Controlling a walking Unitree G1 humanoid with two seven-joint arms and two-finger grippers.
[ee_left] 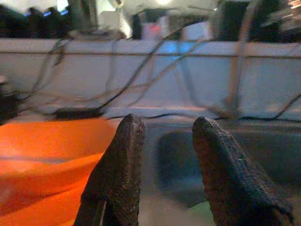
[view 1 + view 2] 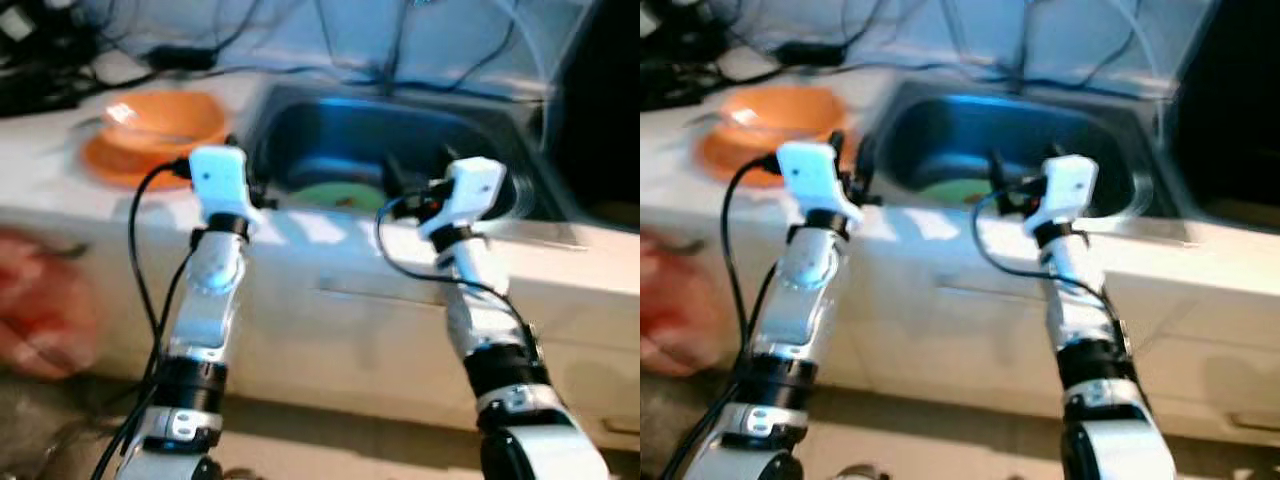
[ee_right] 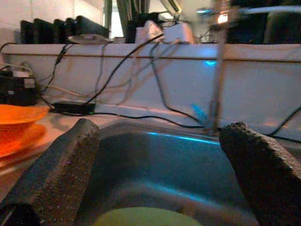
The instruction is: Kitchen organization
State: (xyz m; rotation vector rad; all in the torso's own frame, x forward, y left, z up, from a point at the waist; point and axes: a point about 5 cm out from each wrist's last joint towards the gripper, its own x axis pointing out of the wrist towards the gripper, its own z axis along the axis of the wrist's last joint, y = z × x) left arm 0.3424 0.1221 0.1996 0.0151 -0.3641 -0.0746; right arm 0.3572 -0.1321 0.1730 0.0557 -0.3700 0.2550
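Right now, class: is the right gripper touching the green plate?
Apart. Right wrist view: open right gripper hangs above the green plate in the sink.

Sink (image 2: 300, 120) set into counter (image 2: 60, 200), right of centre. Plate (image 2: 335, 193) lies in the sink basin, near its front wall. Bowl (image 2: 165, 120) sits on a flat dish (image 2: 115, 165), on the counter left of the sink. Cables (image 2: 190, 55) run along the counter behind bowl and sink. Left hand (image 1: 164, 165) at the counter's front edge between bowl and sink; right hand (image 3: 155, 179) over the sink's front rim.
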